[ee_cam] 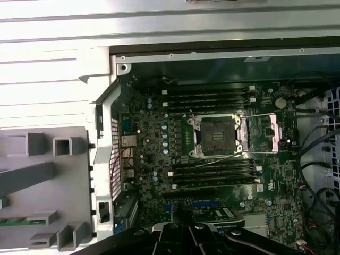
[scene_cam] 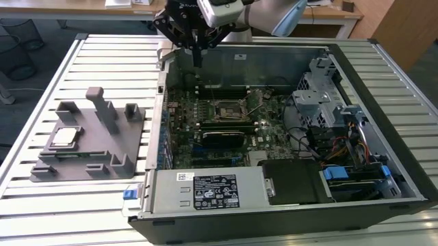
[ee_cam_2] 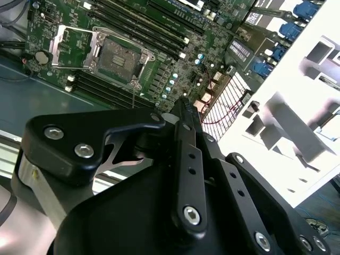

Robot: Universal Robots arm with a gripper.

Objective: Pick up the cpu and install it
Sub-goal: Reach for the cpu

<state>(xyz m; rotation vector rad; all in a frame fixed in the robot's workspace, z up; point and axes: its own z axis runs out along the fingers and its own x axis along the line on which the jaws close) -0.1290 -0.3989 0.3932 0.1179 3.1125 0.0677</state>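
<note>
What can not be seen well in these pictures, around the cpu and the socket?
- The cpu, exterior view: too small to tell its corner mark or orientation.
- The socket, both wrist views: contacts too small to make out.
- The grey fixture, first wrist view: cut off by the picture's edge.
- The motherboard, second wrist view: partly hidden behind the end effector.

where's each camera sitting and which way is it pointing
Exterior view: off the arm, high, looking down on the case and cpu; hand shows.
Second wrist view: on the arm, slanting past the hand at the socket.
First wrist view: on the arm, straight down at the socket; hand shows.
All three share the socket.
</note>
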